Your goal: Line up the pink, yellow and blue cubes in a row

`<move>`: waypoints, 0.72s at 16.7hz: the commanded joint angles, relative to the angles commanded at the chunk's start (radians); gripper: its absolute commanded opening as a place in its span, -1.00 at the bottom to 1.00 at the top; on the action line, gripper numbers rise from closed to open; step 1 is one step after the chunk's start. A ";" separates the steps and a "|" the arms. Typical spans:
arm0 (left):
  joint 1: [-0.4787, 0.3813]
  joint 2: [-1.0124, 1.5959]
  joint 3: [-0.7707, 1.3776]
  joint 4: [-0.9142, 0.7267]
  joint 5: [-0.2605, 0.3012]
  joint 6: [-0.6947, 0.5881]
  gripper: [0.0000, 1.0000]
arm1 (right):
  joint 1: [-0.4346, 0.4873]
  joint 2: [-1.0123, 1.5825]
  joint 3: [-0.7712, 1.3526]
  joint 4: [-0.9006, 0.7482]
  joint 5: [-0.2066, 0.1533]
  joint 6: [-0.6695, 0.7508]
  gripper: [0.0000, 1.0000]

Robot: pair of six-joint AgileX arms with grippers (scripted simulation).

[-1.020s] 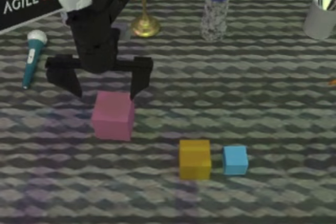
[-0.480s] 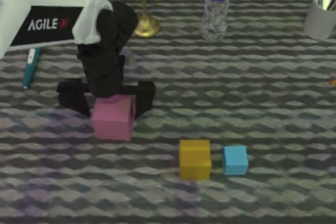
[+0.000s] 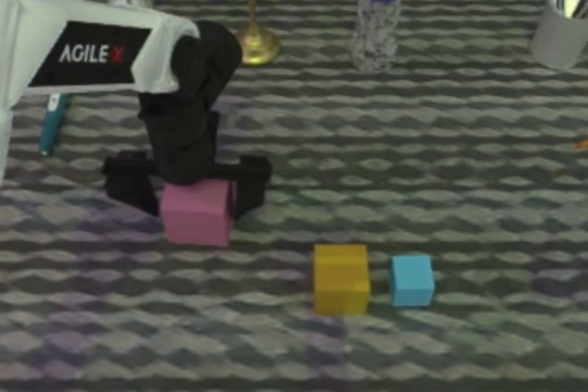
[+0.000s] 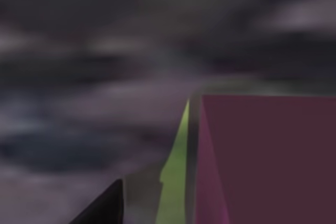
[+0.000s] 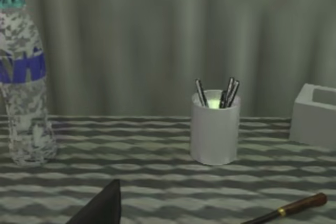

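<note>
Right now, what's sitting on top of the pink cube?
The left end effector is lowered over the pink cube, a finger on each side. The arm hides the cube's back part and the contact, so any grip can't be seen.

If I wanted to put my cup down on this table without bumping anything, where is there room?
Bare cloth lies right of the blue cube, and between the bottle and yellow cube. It is crowded around the pink cube, where the left gripper straddles it, and along the far edge.
</note>
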 joint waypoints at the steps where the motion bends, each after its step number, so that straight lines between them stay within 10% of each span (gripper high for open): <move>1: 0.000 0.000 0.000 0.000 0.000 0.000 0.55 | 0.000 0.000 0.000 0.000 0.000 0.000 1.00; 12: 0.000 0.000 0.000 0.000 0.000 0.000 -1.00 | 0.000 0.000 0.000 0.000 0.000 0.000 1.00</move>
